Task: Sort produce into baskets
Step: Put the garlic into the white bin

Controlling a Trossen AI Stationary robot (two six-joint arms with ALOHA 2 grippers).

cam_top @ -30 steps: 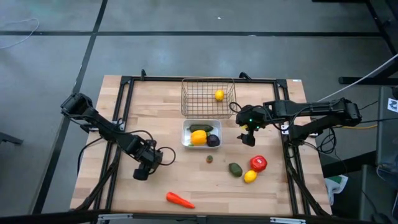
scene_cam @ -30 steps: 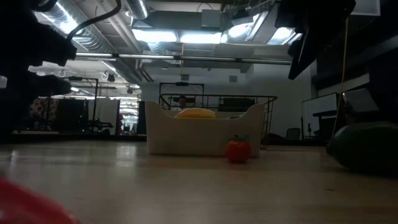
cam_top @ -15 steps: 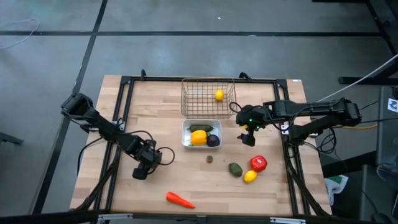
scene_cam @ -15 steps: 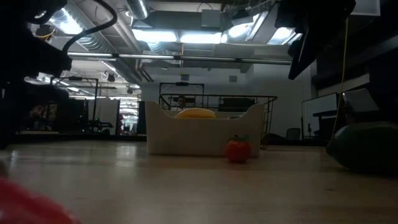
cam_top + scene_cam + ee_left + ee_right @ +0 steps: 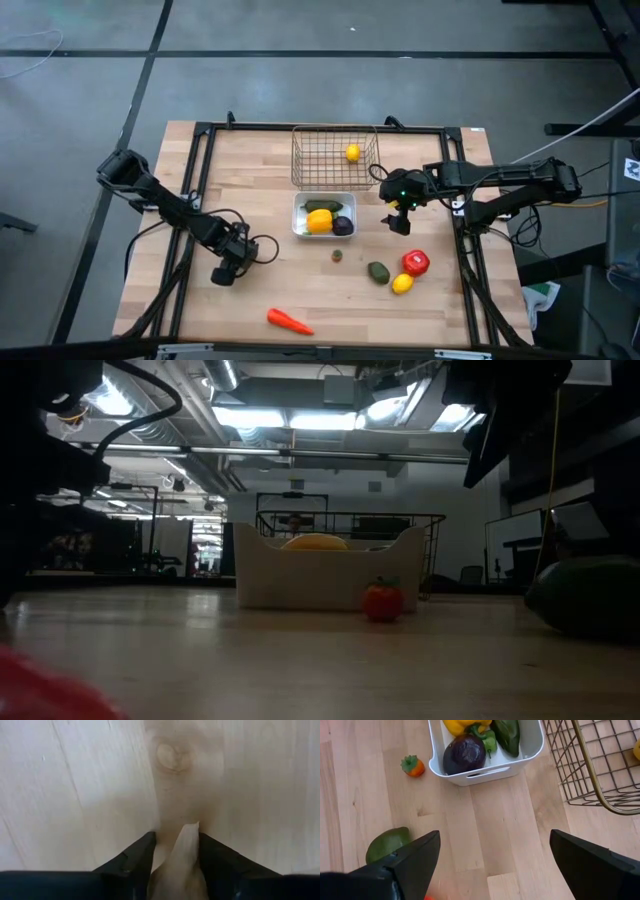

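We see pale wood counter [image 5: 270, 200] w/ black frame, grey floor round it; left gripper [image 5: 175, 851] fingers pinch pale garlic [image 5: 181, 860], right gripper [image 5: 495, 865] fingers wide apart nr white tray [image 5: 470, 775], wire basket [image 5: 335, 160] behind.

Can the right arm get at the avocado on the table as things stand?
Probably yes: the right gripper hangs open just beyond the avocado, with only bare table between them; the tomato and lemon lie beside it.

two lemons [image 5: 352, 153], one carrot [image 5: 288, 320]; two baskets [image 5: 334, 156], one tomato [image 5: 416, 263]
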